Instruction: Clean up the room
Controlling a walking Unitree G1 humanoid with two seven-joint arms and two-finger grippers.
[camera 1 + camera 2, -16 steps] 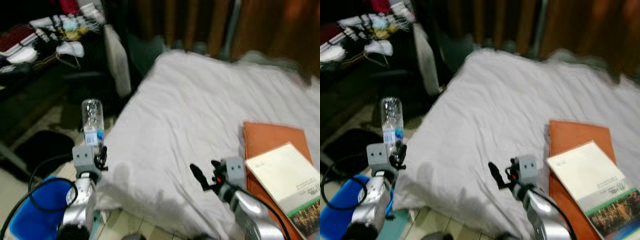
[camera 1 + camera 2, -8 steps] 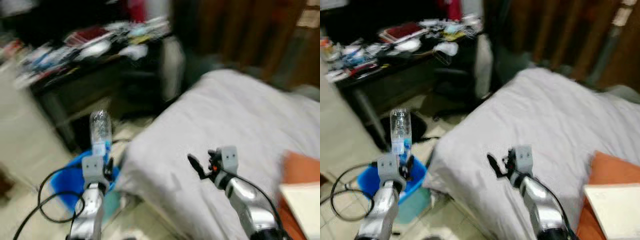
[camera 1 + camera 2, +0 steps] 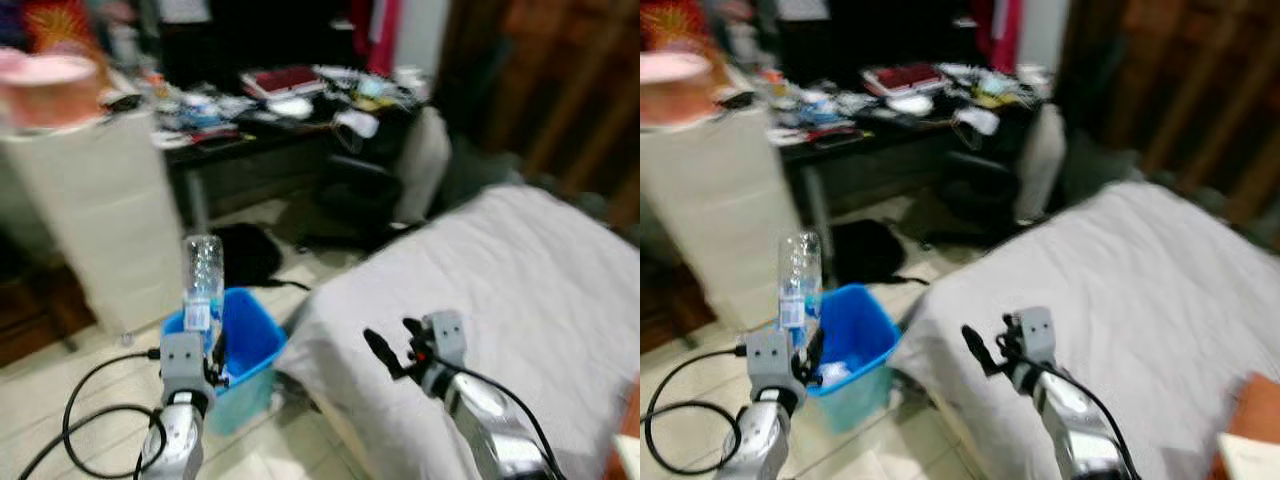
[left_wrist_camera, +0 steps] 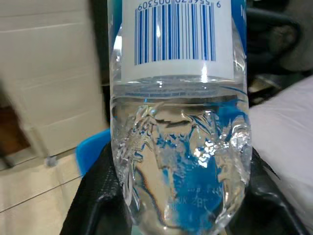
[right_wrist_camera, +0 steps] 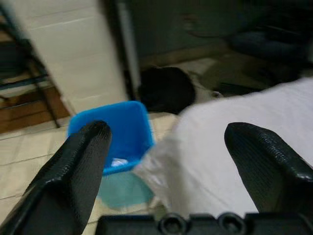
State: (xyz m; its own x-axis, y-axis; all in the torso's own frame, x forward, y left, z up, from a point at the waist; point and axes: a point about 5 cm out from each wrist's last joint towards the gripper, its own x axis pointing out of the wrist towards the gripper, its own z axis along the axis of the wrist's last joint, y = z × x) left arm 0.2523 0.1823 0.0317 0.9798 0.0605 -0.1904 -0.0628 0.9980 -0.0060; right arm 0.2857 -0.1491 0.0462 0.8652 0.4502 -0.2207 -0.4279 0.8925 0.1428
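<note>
My left gripper (image 3: 207,352) is shut on a clear plastic water bottle (image 3: 203,281) with a blue and white label, held upright at the lower left. In the left wrist view the bottle (image 4: 179,122) stands between the two black fingers (image 4: 93,196). A blue bin (image 3: 250,345) sits on the tiled floor just behind and right of the bottle, beside the bed's corner; it is also in the right wrist view (image 5: 115,134). My right gripper (image 3: 385,352) is open and empty, held over the white bed (image 3: 520,290).
A cluttered dark desk (image 3: 290,110) with books and cables stands at the back, a chair (image 3: 400,180) beside it. A white cabinet (image 3: 100,220) is at the left. A black bag (image 3: 245,255) and a black cable (image 3: 90,420) lie on the floor.
The camera has swung left: the bed slid right, and the desk, cabinet and blue bin came further into view. Both grippers moved a little, the left still holding the bottle.
</note>
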